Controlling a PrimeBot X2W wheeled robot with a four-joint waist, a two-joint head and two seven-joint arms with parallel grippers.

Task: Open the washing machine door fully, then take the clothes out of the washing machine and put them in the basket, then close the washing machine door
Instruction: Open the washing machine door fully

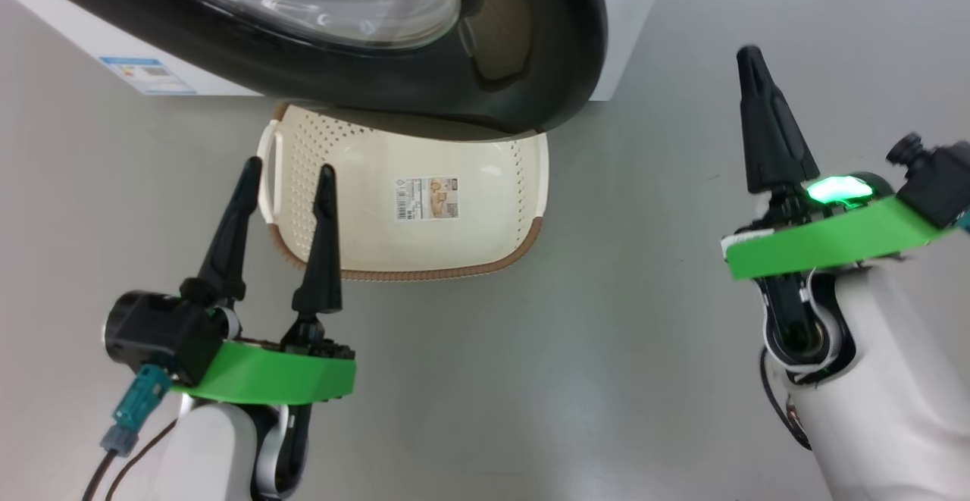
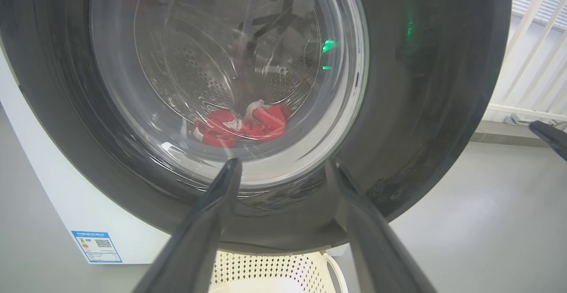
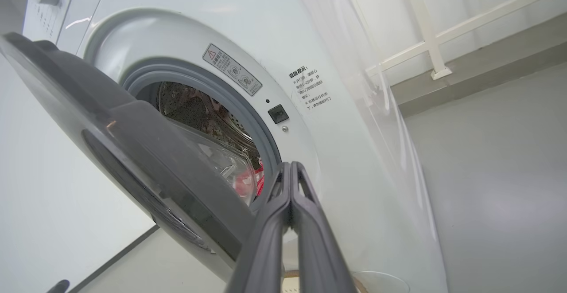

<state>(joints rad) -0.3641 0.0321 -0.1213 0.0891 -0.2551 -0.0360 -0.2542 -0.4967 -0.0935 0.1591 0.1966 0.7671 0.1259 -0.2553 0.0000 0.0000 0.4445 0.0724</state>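
Note:
The washing machine door [image 1: 530, 46], black-rimmed with a glass bowl, stands partly open over the cream basket [image 1: 485, 228] on the floor. My left gripper [image 1: 289, 165] is open and empty in front of the basket's left side, below the door. Its wrist view looks through the door [image 2: 425, 107] at red clothes [image 2: 241, 126] in the steel drum, with the left gripper [image 2: 282, 164] apart from the glass. My right gripper [image 1: 749, 52] is shut on nothing, right of the door's free edge. In its own view the right gripper [image 3: 290, 165] points at the gap between door [image 3: 133, 151] and washing machine [image 3: 221, 27].
Bare grey floor [image 1: 530, 380] lies between and behind my arms. A blue label [image 2: 96, 246] marks the machine's lower corner. A white railing [image 3: 425, 31] runs along the wall beyond the machine, and a translucent sheet [image 3: 390, 107] hangs along its side.

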